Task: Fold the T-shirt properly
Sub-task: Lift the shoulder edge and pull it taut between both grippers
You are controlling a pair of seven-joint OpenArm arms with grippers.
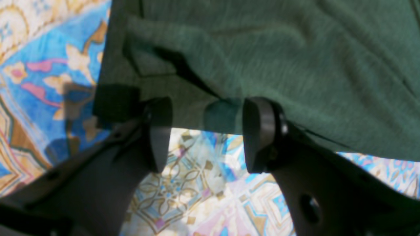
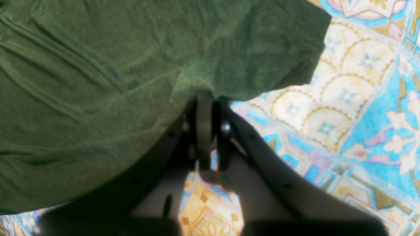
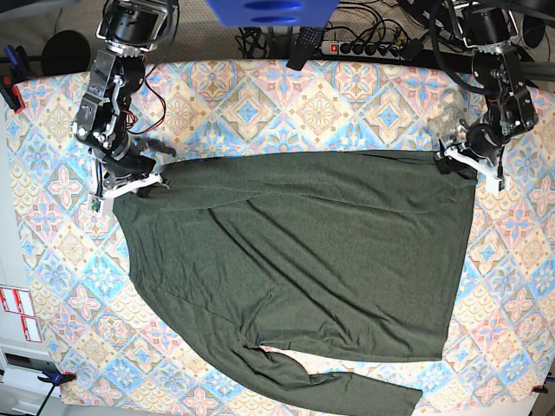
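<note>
The dark olive-green T-shirt [image 3: 295, 251] lies spread on the patterned tablecloth, with one long sleeve [image 3: 347, 386] trailing along the front edge. My right gripper [image 3: 159, 179] is at the shirt's far left corner. In the right wrist view my right gripper [image 2: 207, 131] is shut on the shirt's edge [image 2: 98, 82]. My left gripper [image 3: 444, 160] is at the shirt's far right corner. In the left wrist view my left gripper [image 1: 208, 131] is open, its fingers either side of the shirt's hem [image 1: 262, 59], which has a small folded-over flap.
The tablecloth [image 3: 286, 104] has a blue, yellow and pink tile pattern. A power strip and cables [image 3: 364, 48] lie at the table's front left corner. A blue object [image 3: 269, 10] hangs at the top. A red-and-white item lies at the left edge.
</note>
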